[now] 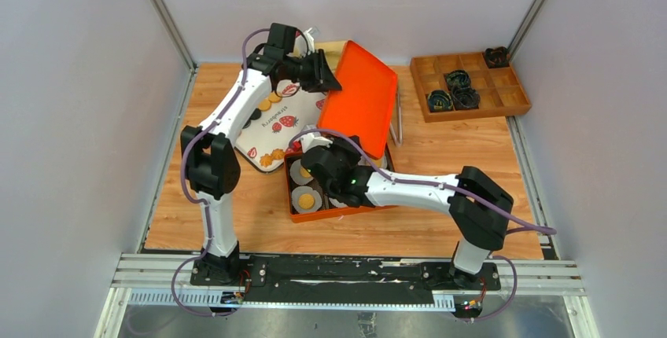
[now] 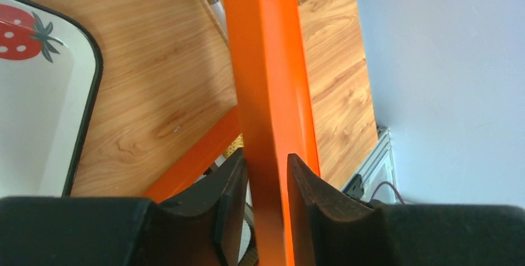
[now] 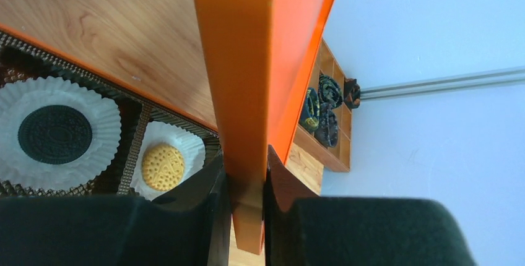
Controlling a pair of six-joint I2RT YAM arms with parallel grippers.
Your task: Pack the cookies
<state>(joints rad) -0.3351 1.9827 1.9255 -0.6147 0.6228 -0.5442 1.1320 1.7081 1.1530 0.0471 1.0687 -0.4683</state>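
Our left gripper [image 2: 266,162] pinches the rim of the orange lid [image 2: 266,62], one finger pressed on each side. Our right gripper [image 3: 246,166] clamps another edge of the same lid [image 3: 247,62] in the same way. In the top view the left gripper [image 1: 326,77] holds the lid [image 1: 363,98] at the middle of its left edge and the right gripper [image 1: 316,148] holds it near 7 o'clock, so the lid stands tilted above the table [image 1: 440,157].

Below the right gripper lies the orange box [image 1: 330,217]. Its white paper cups [image 3: 68,93] hold cookies: a black cookie [image 3: 54,134] and, at its 3 o'clock, a golden cookie [image 3: 163,166].

At 10 o'clock from the box sits the strawberry tray [image 1: 277,130], with more cookies [image 1: 270,159] at its near end and along its left edge. A wooden divider tray [image 1: 472,86] with dark items sits well apart, at 2 o'clock from the box.
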